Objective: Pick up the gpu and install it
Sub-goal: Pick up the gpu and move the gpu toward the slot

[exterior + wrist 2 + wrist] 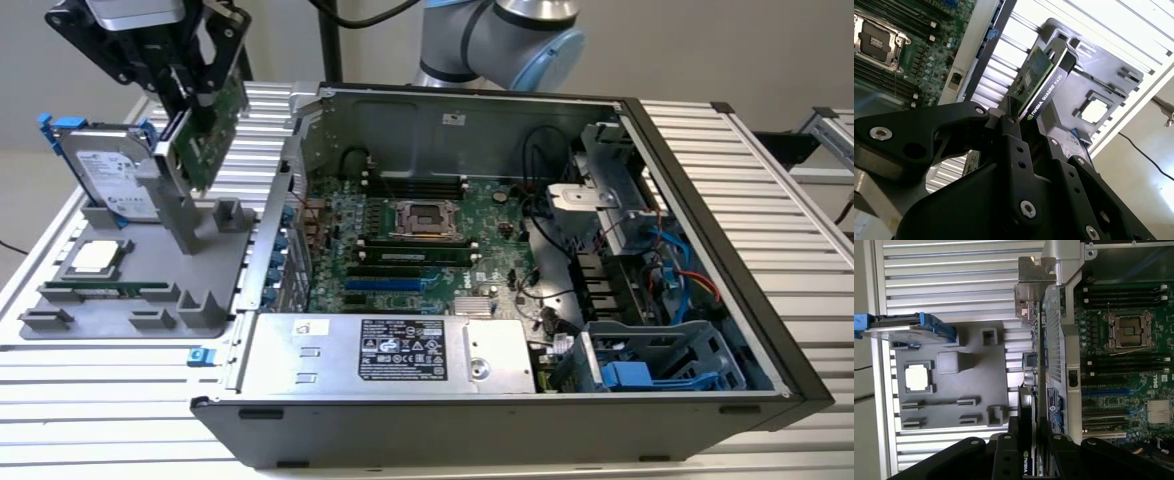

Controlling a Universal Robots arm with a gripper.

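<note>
Two black fingers (1015, 150) of the tool (1026, 119) are pinching the gpu (1043, 82) across its faces, closed down to the card's thickness, with green board on one side and black shroud on the other. In the exterior view the card is hanging tilted just above the grey holder (134, 300), seemingly free of its posts. On that holder the hard drive (114, 175) in its blue frame is standing upright and a processor chip (96, 257) is lying flat. Beyond it, toward the exterior view's right, the open computer case (467, 430) is lying on the desk (107, 400) with its motherboard (400, 235) facing up, and no card is sitting in the blue expansion slots (387, 285). Judging from this, the pick is done and the carry is in hand, with installing not yet begun. Seating the card is likely calling for its contact edge lined up over a slot and its silver bracket toward the case's rear wall.
</note>
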